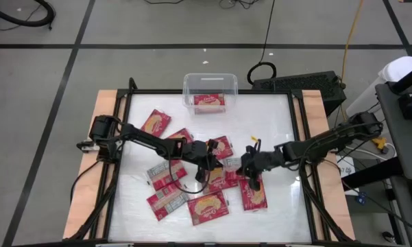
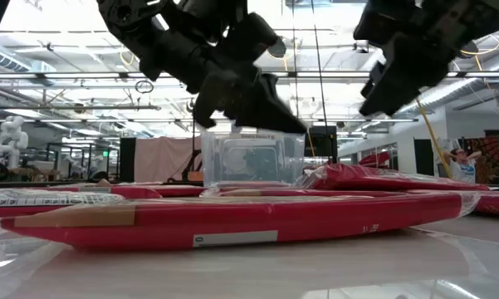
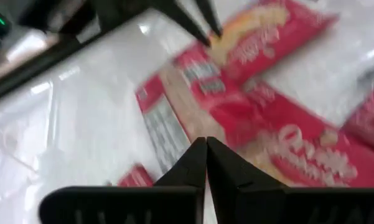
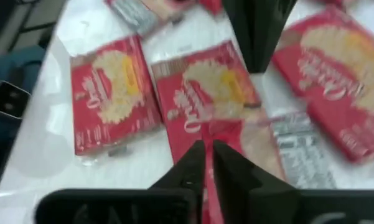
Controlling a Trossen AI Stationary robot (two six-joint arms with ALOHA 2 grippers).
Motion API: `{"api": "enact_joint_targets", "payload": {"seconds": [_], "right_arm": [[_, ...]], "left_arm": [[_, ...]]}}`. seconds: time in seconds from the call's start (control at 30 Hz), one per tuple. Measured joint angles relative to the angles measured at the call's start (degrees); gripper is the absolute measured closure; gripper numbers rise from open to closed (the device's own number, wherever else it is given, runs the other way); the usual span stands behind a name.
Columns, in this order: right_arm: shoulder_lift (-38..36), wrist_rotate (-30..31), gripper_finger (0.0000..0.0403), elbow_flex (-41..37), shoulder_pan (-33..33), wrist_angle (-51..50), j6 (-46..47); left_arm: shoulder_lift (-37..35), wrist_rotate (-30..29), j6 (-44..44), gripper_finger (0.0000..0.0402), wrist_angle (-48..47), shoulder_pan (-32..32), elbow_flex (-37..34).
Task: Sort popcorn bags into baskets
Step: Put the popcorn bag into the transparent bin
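Both grippers mid-frame over the bags (image 1: 209,207): left gripper (image 1: 212,155) clenched, gripping nothing; right gripper (image 1: 247,165) clenched, nothing visibly gripped. Bin (image 1: 210,84) top centre, one bag inside.

Ten popcorn bags (image 1: 208,208), one basket (image 1: 210,90)

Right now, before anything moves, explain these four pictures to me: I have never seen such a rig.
Two dark jointed robot arms work over a white table. One picture looks straight down, one looks level across the table, and two come from cameras on the wrists. Flat red popcorn packets lie scattered in the middle; one more lies in the clear plastic bin at the far edge. The left gripper and the right gripper hang above the packets, fingers together. Neither visibly holds anything.
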Motion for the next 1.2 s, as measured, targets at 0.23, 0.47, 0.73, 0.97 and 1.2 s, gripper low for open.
{"api": "enact_joint_targets", "payload": {"seconds": [0.23,0.47,0.73,0.97,1.2], "right_arm": [[7.07,6.83,0.0277,0.04,3.08,0.22,0.99],[13.48,7.16,0.021,0.04,0.86,4.39,0.48],[17.05,4.88,0.0314,0.17,0.26,6.08,-1.46],[15.68,1.54,0.0392,0.0,0.0,8.74,-4.15],[12.59,-0.14,0.0402,-0.1,-0.25,8.38,-5.52]], "left_arm": [[0.0,0.05,1.1,0.0323,-1.91,-1.31,-0.02],[0.0,-3.34,-0.23,0.029,-2.02,-1.45,-0.02],[0.0,-3.37,-0.27,0.0289,-2.11,-1.45,-0.04],[0.0,-3.37,-0.29,0.0289,-2.48,-1.38,-0.04],[2.9,-1.46,7.27,0.0288,-1.86,-2.36,-0.05]]}}
